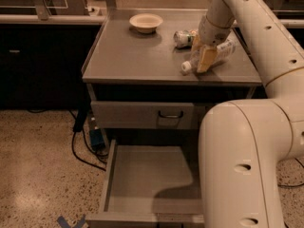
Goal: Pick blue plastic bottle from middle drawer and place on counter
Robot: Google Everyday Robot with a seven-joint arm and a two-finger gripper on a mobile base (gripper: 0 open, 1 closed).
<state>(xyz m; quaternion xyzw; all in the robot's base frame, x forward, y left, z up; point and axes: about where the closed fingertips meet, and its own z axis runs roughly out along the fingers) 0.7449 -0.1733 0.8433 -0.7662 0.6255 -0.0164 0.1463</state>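
The jaws straddled the bottle [223, 49] on the bench [137, 56], grip unclear; releasing called for opening wide, lifting straight, missing the can [183, 37].

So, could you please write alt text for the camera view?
The gripper sits at the blue plastic bottle, which lies on its side on the counter near a can and a bowl. Below, the middle drawer stands open.

The hand [205, 61] hung over the blue plastic bottle [227, 48] at the right front of the counter [128, 56], can [183, 37] just behind, bowl [146, 22] at the rear; the left lay open. The arm [247, 165] overhung the right side of the middle drawer [147, 175].
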